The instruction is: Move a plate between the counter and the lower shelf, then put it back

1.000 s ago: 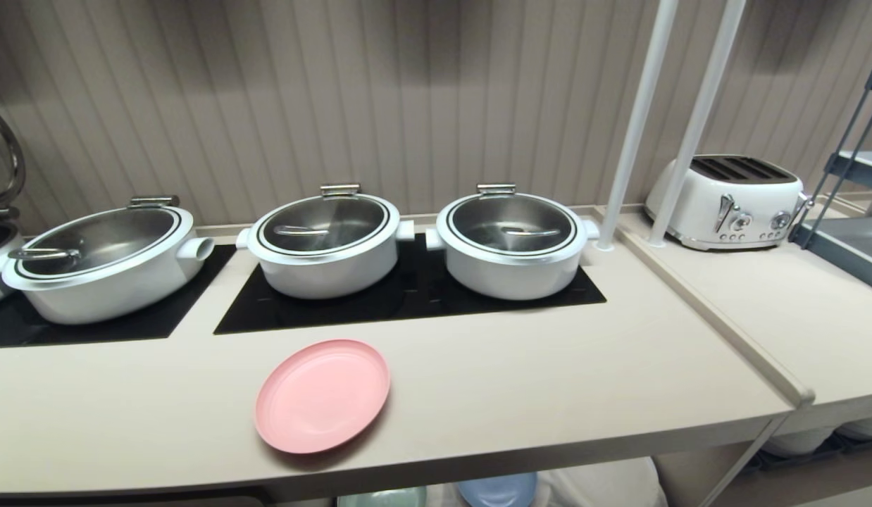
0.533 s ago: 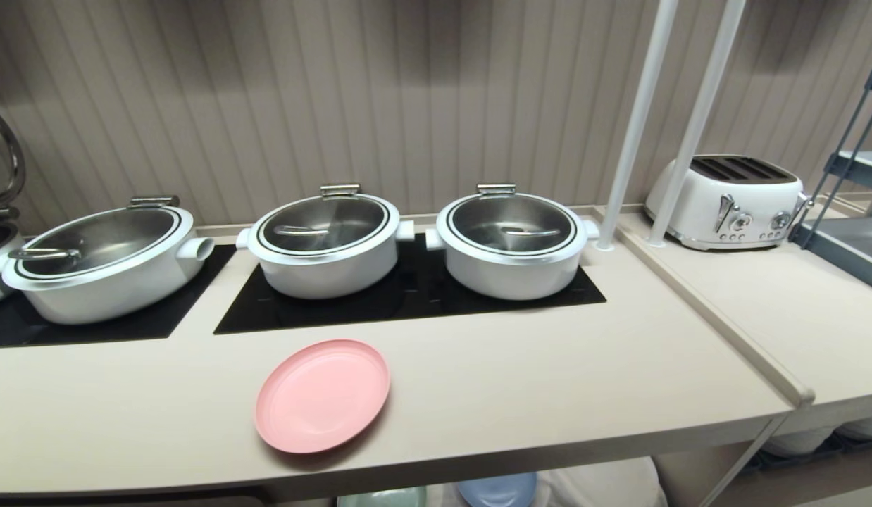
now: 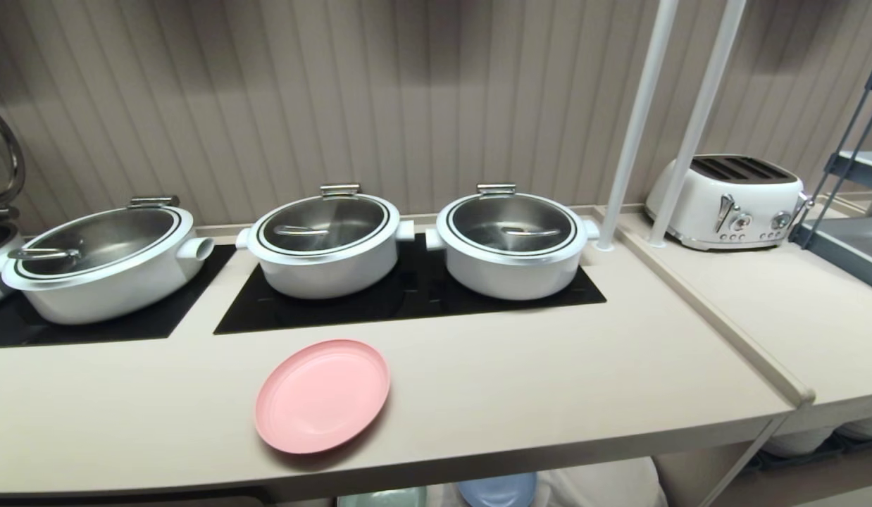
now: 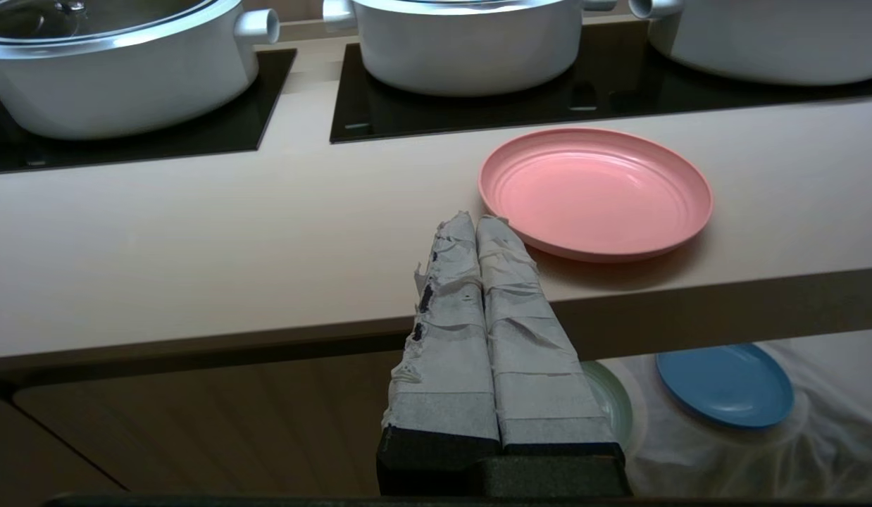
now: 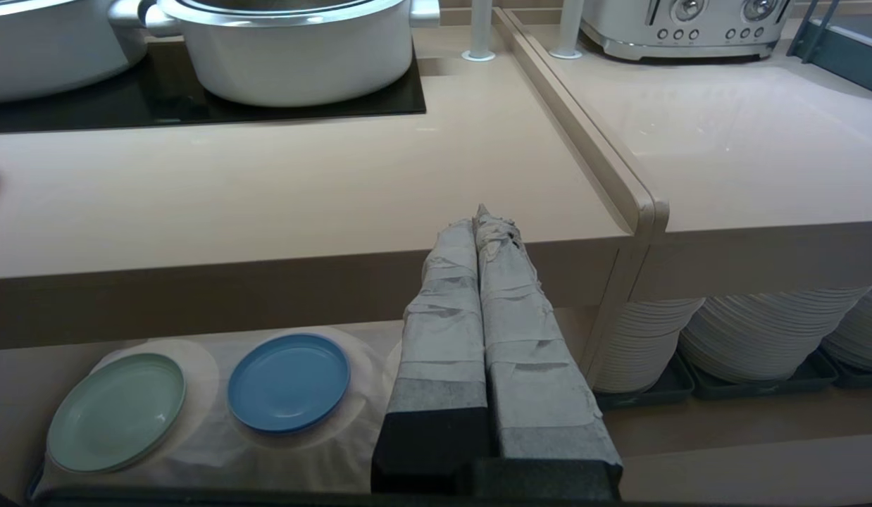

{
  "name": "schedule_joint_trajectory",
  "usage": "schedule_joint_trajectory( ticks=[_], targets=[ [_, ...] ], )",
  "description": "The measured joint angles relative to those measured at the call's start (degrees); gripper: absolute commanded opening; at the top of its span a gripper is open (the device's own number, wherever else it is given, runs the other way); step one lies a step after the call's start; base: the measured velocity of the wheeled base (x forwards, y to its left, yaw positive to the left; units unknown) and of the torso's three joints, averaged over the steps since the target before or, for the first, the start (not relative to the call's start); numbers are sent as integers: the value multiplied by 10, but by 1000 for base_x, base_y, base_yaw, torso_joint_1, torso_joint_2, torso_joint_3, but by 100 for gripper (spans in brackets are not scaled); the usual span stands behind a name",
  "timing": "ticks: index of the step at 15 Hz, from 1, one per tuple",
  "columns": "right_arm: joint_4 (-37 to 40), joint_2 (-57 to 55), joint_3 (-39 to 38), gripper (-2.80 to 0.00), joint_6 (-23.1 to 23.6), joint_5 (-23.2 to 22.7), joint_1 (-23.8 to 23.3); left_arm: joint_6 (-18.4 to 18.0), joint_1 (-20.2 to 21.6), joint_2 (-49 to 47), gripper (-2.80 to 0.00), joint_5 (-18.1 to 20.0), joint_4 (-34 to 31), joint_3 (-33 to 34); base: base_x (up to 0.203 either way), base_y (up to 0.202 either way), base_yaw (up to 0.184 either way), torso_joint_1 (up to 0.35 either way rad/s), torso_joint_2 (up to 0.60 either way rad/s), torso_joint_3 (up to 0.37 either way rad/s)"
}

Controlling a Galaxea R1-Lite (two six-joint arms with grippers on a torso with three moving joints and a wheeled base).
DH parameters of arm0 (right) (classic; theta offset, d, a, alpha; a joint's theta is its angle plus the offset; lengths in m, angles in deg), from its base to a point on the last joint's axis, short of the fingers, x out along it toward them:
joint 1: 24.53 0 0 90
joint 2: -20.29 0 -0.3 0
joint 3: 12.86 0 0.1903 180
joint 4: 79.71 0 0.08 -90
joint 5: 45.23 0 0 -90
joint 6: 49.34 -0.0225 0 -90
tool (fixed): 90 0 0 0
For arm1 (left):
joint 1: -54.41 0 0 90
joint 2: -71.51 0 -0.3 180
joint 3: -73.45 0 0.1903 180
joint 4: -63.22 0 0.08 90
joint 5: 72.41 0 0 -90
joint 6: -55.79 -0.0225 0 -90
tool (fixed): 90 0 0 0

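Risk, edge slip: the pink plate (image 3: pixel 322 396) lies near the front edge of the surface (image 3: pixel 549 380); a push from closed jaws, in place of a proper pinch on the rim, could slide it off.
Risk, thin rim: the raised rim is low, so a shallow grip may lose it on the way down to the lower shelf (image 5: pixel 218 451).
Risk, clearance: the thick front edge overhangs the shelf; a tilted plate may strike it.
Risk, wrong target: a mint-green plate (image 5: pixel 116 412) and a blue plate (image 5: pixel 288 382) lie on the shelf's white cloth; a landing on either would leave the pink one unsteady.
Left gripper (image 4: pixel 476 220): tape-wrapped jaws pressed together, holding nothing, in front of the surface, in line with the pink plate's near-left rim.
Right gripper (image 5: pixel 483 215): jaws likewise together and empty, before the surface's right end.
Plate, appearance: round, shallow, matte pink, faint concentric rings inside, empty.
Plate, position: flat on the surface, in front of the black hob panel (image 3: pixel 408 296) and its white lidded pots (image 3: pixel 327 243).
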Motion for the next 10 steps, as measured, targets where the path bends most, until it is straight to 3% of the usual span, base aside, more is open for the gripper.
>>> schedule_joint_trajectory(
  ticks=[10],
  targets=[
    [0, 0, 0, -280, 0, 0, 0, 0, 0, 0, -280, 0, 0, 0, 0, 0, 0, 0, 0, 0]
  ],
)
